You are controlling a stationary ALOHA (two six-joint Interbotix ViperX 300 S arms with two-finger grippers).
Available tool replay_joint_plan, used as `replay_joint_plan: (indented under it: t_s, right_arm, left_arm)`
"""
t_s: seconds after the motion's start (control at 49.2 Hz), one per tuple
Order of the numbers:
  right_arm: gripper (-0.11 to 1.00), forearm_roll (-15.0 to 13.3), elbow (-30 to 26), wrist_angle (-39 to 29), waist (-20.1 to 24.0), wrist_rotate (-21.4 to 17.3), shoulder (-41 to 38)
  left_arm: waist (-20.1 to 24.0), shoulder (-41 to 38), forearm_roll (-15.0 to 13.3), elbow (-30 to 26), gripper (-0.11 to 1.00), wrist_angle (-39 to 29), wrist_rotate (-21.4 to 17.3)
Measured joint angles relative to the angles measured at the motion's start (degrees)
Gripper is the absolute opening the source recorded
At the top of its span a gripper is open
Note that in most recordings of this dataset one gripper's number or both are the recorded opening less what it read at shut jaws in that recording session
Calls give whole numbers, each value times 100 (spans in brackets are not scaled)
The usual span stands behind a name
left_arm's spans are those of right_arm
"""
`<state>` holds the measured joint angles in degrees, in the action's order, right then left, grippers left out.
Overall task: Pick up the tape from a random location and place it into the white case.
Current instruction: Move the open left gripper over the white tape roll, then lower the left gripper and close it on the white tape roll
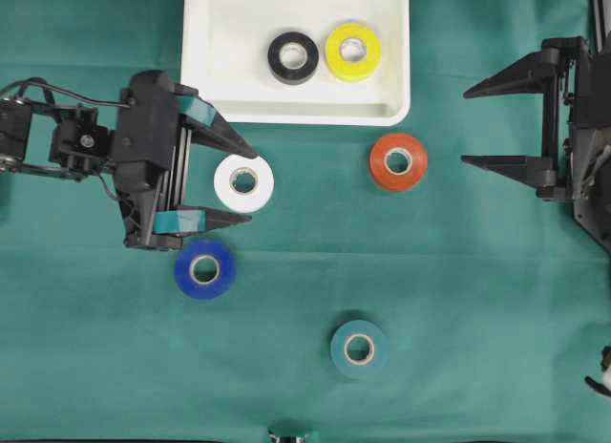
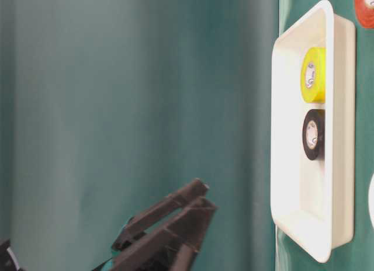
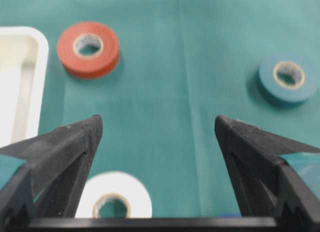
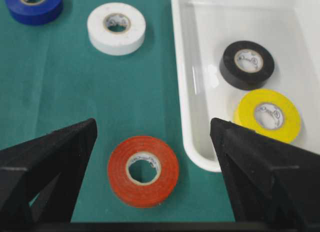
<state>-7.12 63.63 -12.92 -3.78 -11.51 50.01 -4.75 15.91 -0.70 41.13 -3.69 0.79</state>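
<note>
Plainly flat white tape roll (image 1: 243, 182), tan-cored

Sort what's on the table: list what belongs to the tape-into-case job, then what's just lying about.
Part of the job:
white case, with black roll and yellow roll inside
white roll, between the open left gripper jaws
red roll, blue roll, teal roll

Just there:
green cloth
</note>
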Motion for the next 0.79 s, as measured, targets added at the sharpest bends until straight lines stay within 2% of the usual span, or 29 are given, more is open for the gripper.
replay_joint_plan:
  t_s: [0.203,0.528,0.691,0.793]
  right_arm:
    - [90,0,0,-18,0,0,-9]
    - [90,0,0,-53,0,0,-9]
    - [90,-9,0,-62,0,0,-9]
    - [90,-9,0,-62,0,0,-9]
  left_arm:
    - [70,-316,0,-492,97,-1213,9]
    - [290,-1072,9,-1670,97,-3568,9]
    - [334,-1274,26,-2057,97,-4271,9]
    - [343,-1345,35,-2197,97,-4438,18]
